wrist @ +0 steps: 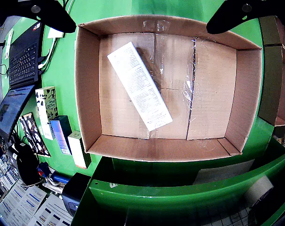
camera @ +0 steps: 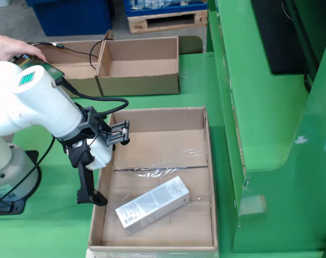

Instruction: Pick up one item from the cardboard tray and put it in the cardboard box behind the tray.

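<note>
Cardboard fills both views: a wide, shallow cardboard tray sits on the green table, and a single item lies in it, a long white printed carton. In the fixed view the carton rests flat on the tray floor toward 6 o'clock, angled so its ends point roughly to 8 and 2 o'clock. In the view that rides on the gripper the same carton runs from 11 o'clock down to 5 o'clock across the tray floor, left of a strip of clear tape that crosses the cardboard.

The white arm reaches in from 9 o'clock in the fixed view, and its gripper hangs above the tray's left wall, clear of the carton. Its two black fingers show at 10 and 2 o'clock in the riding view, spread wide apart with nothing between them.

Behind the tray, toward 12 o'clock in the fixed view, stands a divided cardboard box. A person's hand holds a phone at 10 o'clock. In the riding view a laptop and several small boxes lie at 9 o'clock
</note>
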